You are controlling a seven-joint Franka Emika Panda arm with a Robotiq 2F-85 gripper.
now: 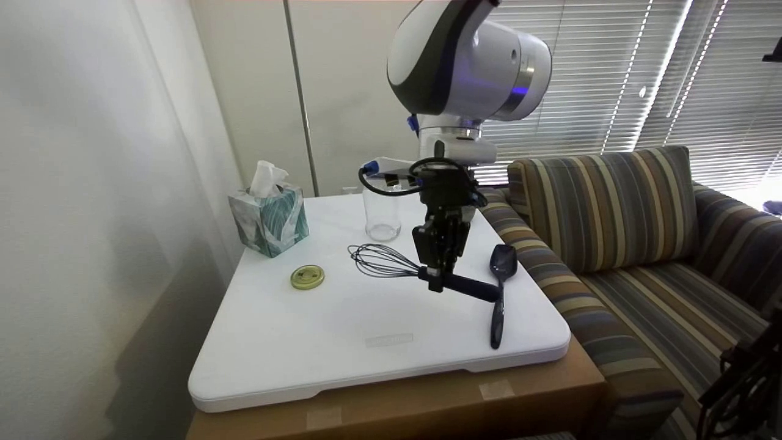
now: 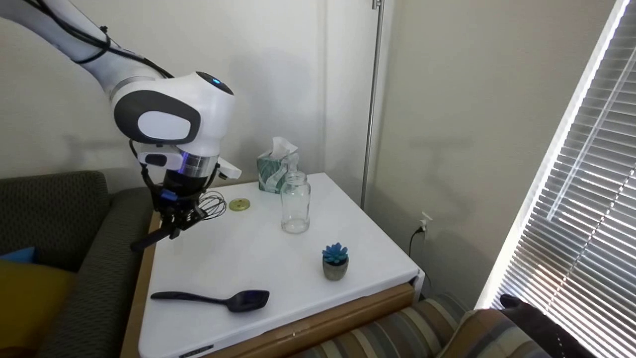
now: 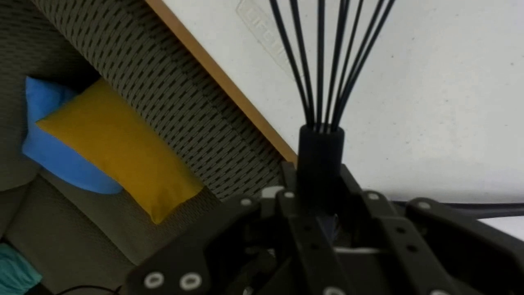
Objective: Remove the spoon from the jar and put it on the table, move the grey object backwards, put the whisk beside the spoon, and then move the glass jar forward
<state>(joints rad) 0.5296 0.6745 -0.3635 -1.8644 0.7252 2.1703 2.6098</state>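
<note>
The whisk (image 1: 467, 286) hangs above the table (image 1: 275, 342), its wire loops clear of the top. My gripper (image 1: 437, 282) is shut on its black handle near the wires; in the wrist view the fingers press both sides of the handle (image 3: 320, 151). Flat on the table lies the black spoon (image 2: 248, 300), near the side by the striped sofa. In an exterior view the handle's end overlaps the spoon (image 1: 503, 261). Upright and uncovered stands the glass jar (image 2: 295, 209). The grey object, a pot with a blue succulent (image 2: 335, 266), sits near a table corner.
A yellow-green lid (image 1: 307, 277) lies on the tabletop. Behind it, by the wall, is a teal tissue box (image 1: 272, 220). A striped sofa (image 1: 602, 244) runs along one table side, and a dark sofa (image 2: 117, 238) with pillows is beside another.
</note>
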